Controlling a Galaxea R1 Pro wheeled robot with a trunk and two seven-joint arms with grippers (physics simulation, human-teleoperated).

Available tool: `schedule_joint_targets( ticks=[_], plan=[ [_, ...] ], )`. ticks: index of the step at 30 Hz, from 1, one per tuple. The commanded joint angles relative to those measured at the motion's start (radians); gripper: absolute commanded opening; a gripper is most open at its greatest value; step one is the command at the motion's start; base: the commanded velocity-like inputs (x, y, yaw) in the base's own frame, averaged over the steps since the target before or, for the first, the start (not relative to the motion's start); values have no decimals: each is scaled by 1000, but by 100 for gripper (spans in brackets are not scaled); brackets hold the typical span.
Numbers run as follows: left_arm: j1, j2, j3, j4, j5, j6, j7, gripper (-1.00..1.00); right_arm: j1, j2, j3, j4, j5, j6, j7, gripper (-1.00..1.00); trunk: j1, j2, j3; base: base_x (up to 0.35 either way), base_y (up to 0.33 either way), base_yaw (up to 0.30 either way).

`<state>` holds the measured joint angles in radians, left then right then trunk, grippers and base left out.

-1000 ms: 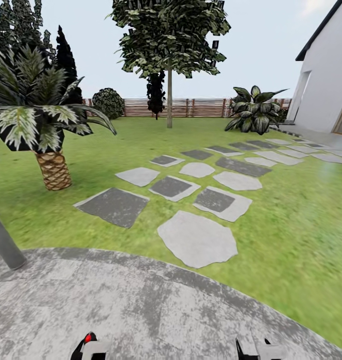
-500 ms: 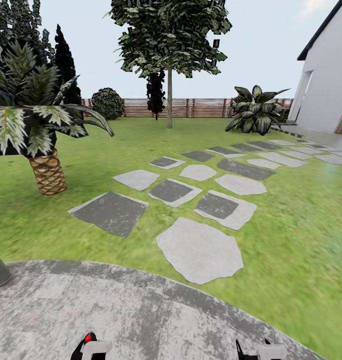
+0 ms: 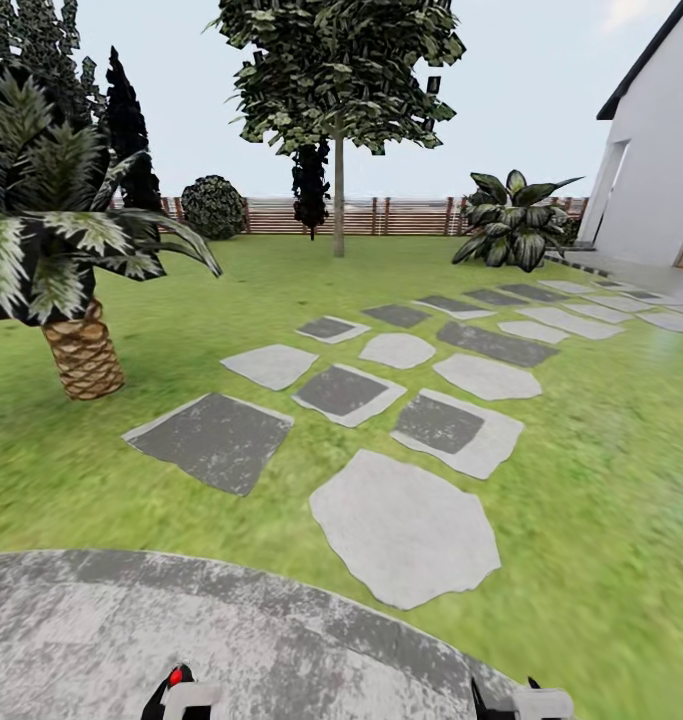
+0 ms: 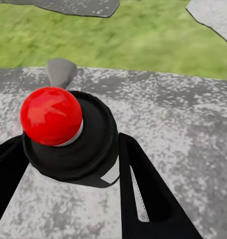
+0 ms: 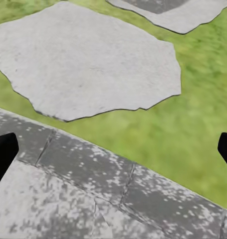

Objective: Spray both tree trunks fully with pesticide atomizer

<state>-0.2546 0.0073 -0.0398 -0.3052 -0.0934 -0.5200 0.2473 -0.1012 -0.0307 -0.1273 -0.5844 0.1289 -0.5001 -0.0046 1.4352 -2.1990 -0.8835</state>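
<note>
Palm [image 3: 71, 290] stood at the lawn's left, stepping stones [image 3: 406, 525] ran up the middle toward a pale-trunked tree [image 3: 338, 190] by the fence [image 3: 401, 215], and a white house [image 3: 661, 180] closed the right. Wide grass [image 3: 601, 470] lay beyond the curved patio edge [image 3: 281, 620]. The left gripper [image 4: 68, 164] clamped a black, red-knobbed sprayer [image 4: 68, 134] over the patio; the right gripper [image 5: 113, 149] gaped, fingers wide apart.
</note>
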Motion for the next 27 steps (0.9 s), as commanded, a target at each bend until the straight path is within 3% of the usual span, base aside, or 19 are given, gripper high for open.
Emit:
schedule_joint_targets(
  ticks=[1, 27],
  plan=[
    [0, 0, 0, 0, 0, 0, 0, -100, 0, 0, 0, 0, 0, 0, 0, 100, 0, 0, 0, 339, 0, 0],
    [0, 0, 0, 0, 0, 0, 1, -100, 0, 0, 0, 0, 0, 0, 0, 100, 0, 0, 0, 339, 0, 0]
  ],
)
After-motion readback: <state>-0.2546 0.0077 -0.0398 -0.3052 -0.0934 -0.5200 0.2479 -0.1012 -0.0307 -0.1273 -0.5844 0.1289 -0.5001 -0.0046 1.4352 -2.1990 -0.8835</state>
